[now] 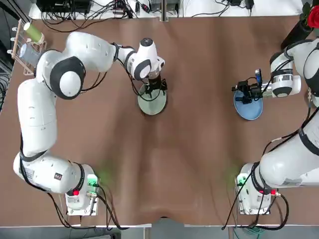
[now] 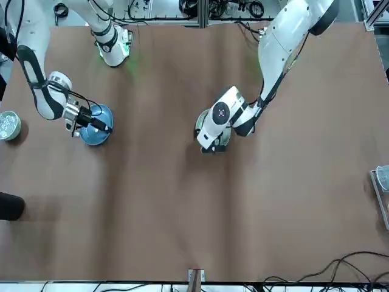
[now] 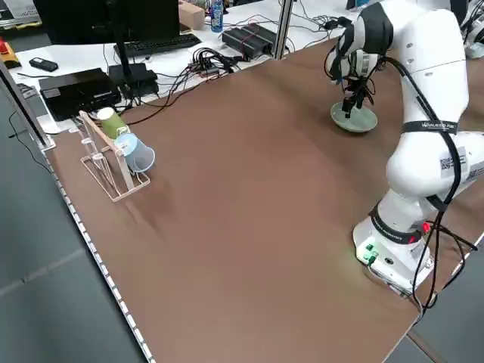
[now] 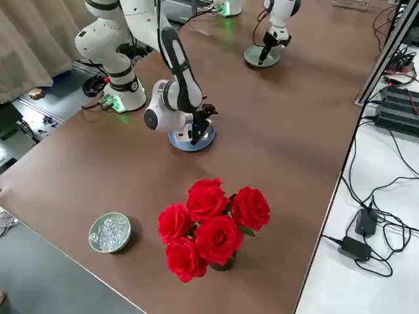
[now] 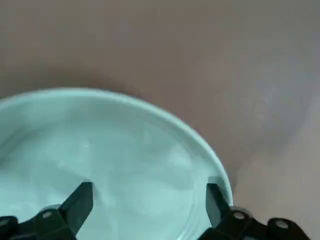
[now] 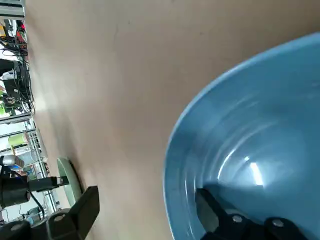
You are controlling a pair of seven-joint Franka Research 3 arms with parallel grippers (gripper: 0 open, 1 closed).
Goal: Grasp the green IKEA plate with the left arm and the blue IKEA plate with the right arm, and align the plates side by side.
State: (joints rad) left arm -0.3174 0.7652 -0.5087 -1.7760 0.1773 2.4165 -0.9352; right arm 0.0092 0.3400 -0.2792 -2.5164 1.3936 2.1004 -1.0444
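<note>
The green IKEA plate (image 1: 152, 104) lies flat on the brown table (image 1: 199, 149), left of centre at the far side. My left gripper (image 1: 155, 87) hangs right over its far part, pointing down. In the left wrist view this gripper (image 5: 148, 192) is open, one finger (image 5: 80, 200) above the plate's bowl (image 5: 125, 155) and the other by its rim. The blue IKEA plate (image 1: 248, 107) lies far right. My right gripper (image 1: 245, 92) reaches in from the side, open, astride the rim (image 6: 172, 165): one finger (image 6: 210, 205) inside, the other outside.
A wooden rack with cups (image 1: 27, 42) stands at the far left corner. Red roses in a vase (image 4: 209, 222) and a small dish of silvery bits (image 4: 109, 232) sit beyond the blue plate on the robot's right. Cables run along the far table edge.
</note>
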